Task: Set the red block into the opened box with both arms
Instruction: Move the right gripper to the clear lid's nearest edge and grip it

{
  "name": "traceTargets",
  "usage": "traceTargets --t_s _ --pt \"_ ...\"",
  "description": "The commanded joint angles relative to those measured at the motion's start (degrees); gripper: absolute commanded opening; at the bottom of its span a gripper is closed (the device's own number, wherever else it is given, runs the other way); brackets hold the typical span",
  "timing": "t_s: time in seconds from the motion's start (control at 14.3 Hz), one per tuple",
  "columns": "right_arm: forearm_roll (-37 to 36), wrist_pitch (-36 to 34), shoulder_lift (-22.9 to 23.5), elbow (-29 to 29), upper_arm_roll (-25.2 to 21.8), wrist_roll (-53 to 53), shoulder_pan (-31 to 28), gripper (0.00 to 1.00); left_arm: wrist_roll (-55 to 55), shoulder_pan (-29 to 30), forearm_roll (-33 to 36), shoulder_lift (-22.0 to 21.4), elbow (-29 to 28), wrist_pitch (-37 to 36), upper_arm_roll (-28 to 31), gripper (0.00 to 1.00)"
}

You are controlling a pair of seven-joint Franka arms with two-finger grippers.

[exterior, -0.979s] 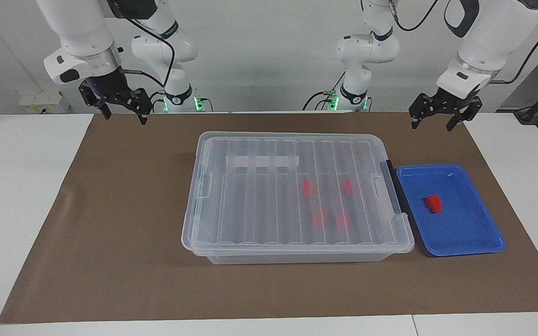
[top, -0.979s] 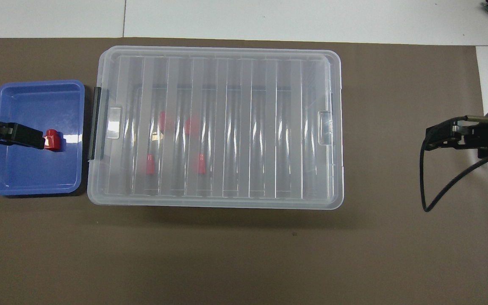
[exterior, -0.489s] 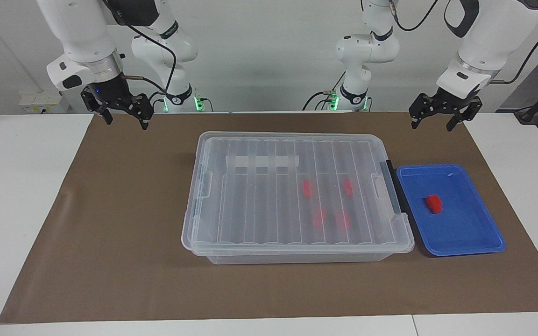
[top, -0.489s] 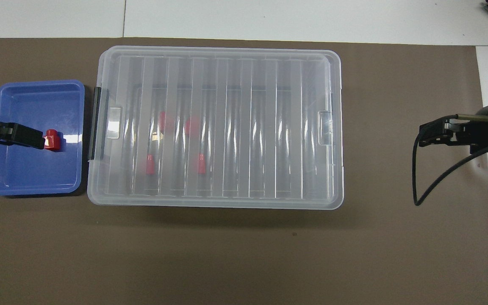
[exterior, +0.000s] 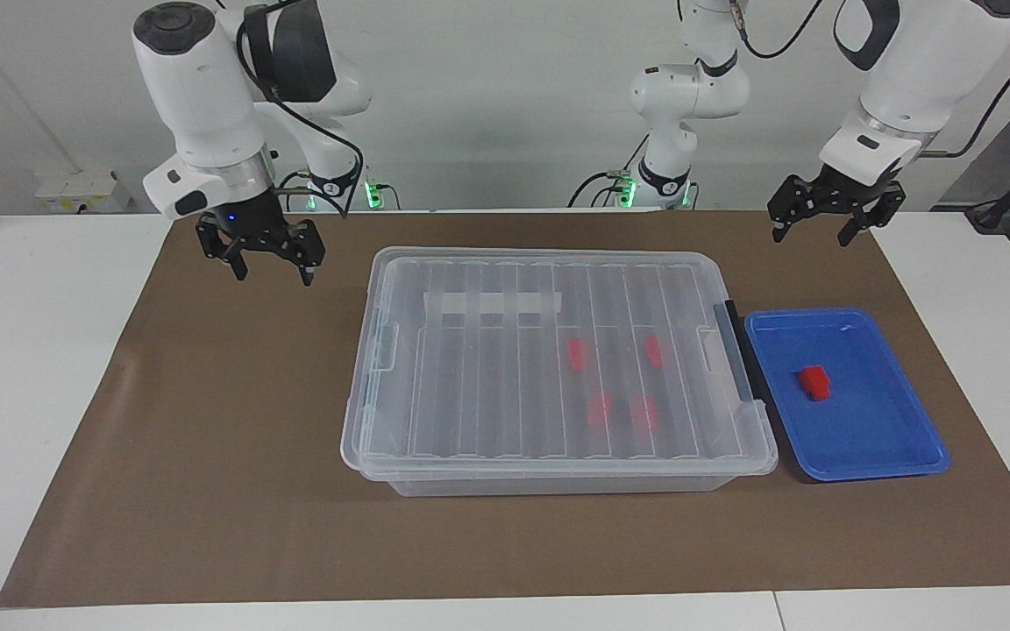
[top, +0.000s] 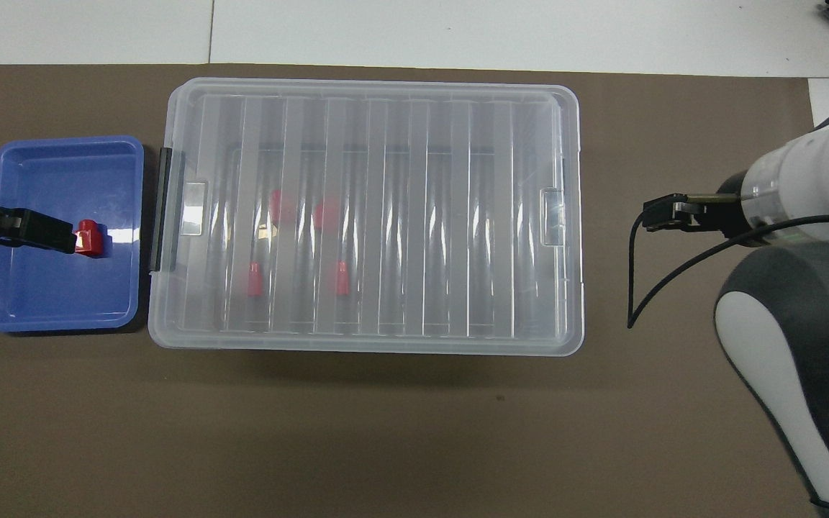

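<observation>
One red block (exterior: 814, 383) (top: 88, 238) lies in the shallow blue tray (exterior: 873, 474) (top: 62, 144). The clear box (exterior: 558, 368) (top: 371, 216) stands mid-table with its ribbed lid on, the black handle bar (exterior: 743, 355) at the tray's end. Several more red blocks (exterior: 597, 407) show through the lid. My left gripper (exterior: 812, 237) hangs open and empty in the air, above the tray. My right gripper (exterior: 273, 276) (top: 663, 216) hangs open and empty over the mat beside the box's other end.
A brown mat (exterior: 207, 456) covers the white table under box and tray. The tray sits right against the box's handle end. A black cable (top: 645, 288) loops down from the right arm's wrist.
The right arm has swung its gripper lower and closer to the box's end. The left arm, box, tray and blocks have not moved.
</observation>
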Motion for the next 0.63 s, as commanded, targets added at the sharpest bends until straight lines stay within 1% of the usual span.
traceTargets --t_s 0.0,0.56 --pt "0.53 4.03 2.64 -0.59 0.08 -0.39 1.32 1.00 -0.37 -0.06 -0.62 -0.62 0.11 -0.57 0.31 1.00" --pt "0.53 10.89 8.79 -0.50 0.17 0.40 4.31 1.00 -0.37 -0.15 -0.62 -0.62 0.11 -0.57 0.31 1.00"
